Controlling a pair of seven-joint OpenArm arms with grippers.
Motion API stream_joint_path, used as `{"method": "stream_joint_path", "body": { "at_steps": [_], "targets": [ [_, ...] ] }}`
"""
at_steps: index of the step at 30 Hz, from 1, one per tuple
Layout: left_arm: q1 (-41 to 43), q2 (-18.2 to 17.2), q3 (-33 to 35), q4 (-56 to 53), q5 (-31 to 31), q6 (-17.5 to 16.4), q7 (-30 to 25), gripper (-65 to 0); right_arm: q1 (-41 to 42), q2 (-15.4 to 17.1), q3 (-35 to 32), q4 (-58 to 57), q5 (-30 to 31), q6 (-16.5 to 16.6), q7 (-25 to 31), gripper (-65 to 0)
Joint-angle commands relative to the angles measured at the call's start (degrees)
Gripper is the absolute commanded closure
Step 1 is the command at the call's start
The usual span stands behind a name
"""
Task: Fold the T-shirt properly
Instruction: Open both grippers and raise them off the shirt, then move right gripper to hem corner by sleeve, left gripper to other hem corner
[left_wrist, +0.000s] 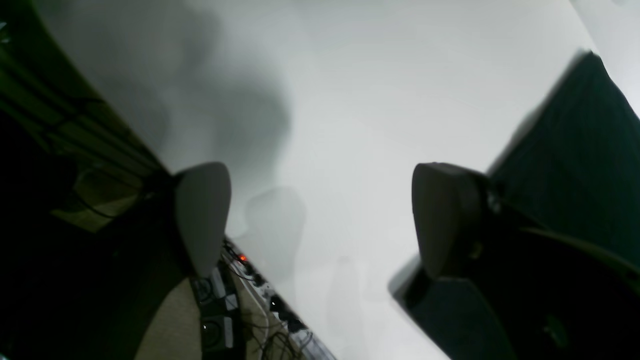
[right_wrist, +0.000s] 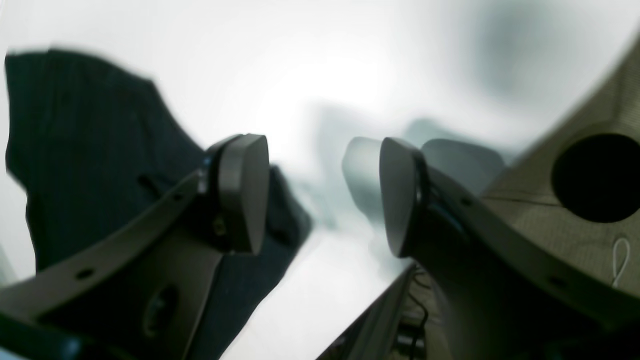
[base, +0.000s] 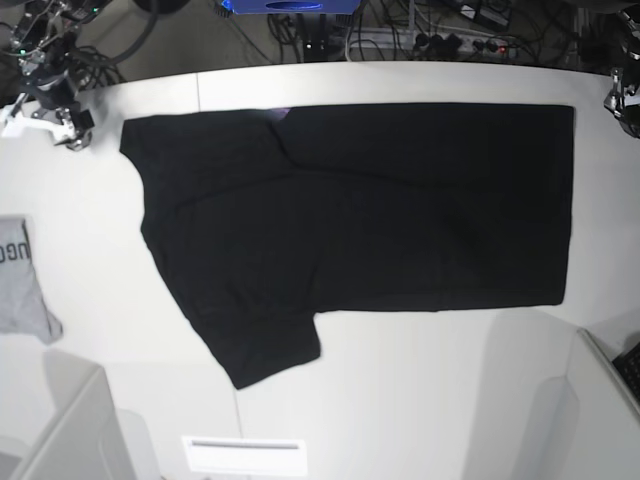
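Note:
The black T-shirt (base: 380, 210) lies flat on the white table (base: 420, 400), one sleeve pointing to the near left and a sliver of purple showing at its far edge. My right gripper (base: 45, 122) hovers off the shirt's far-left corner. In its wrist view the right gripper (right_wrist: 320, 195) is open and empty, with the T-shirt (right_wrist: 90, 150) to its left. My left gripper (base: 625, 105) sits at the far-right corner, partly cut off by the frame. Up close the left gripper (left_wrist: 320, 220) is open over bare table, with the T-shirt (left_wrist: 575, 150) to its right.
A small grey garment (base: 20, 280) with dark lettering lies at the table's left edge. A white label (base: 243, 455) is at the near edge. Cables and a power strip (base: 450, 40) run beyond the far edge. Grey panels (base: 60, 430) stand at the near corners.

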Motion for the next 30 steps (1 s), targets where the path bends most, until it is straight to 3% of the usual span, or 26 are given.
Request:
{"method": "stream_joint_path", "body": {
  "at_steps": [1, 5, 8, 17, 25, 27, 30],
  "targets": [
    [0.3, -1.0, -0.5, 1.1, -0.6, -0.4, -1.2, -54.8, 0.5, 0.8, 0.7, 1.1, 0.3, 0.1, 0.6, -32.6],
    [0.4, -0.8, 0.0, 3.3, -0.7, -0.4, -1.2, -54.5, 2.4, 0.9, 0.4, 1.6, 0.3, 0.2, 0.5, -32.7],
    [0.3, -0.6, 0.2, 6.5, -0.7, -0.4, -1.2, -54.3, 4.0, 1.5, -3.5, 1.6, 0.3, 0.3, 0.7, -32.7],
    [0.0, -1.0, 6.4, 8.5, -0.7, -0.4, -1.2, -54.1, 15.8, 8.3, -18.0, -1.9, 0.3, 0.3, 1.0, -32.7],
    [0.0, -1.0, 6.2, 8.5, -0.7, -0.4, -1.2, -53.6, 33.4, 15.7, -30.0, -22.5, 0.3, 0.4, 1.8, -32.7],
    [0.0, -1.1, 6.1, 8.5, -0.6, -0.4, -1.2, -48.9, 38.4, 17.1, -35.0, -29.2, 0.2, 0.5, 4.7, -32.7],
    [0.1, -1.6, 4.7, 8.5, -0.6, -0.4, -1.2, -34.4, 45.2, 19.8, -44.8, -39.4, 0.2, 0.6, 11.8, -33.2]
  ]
}}
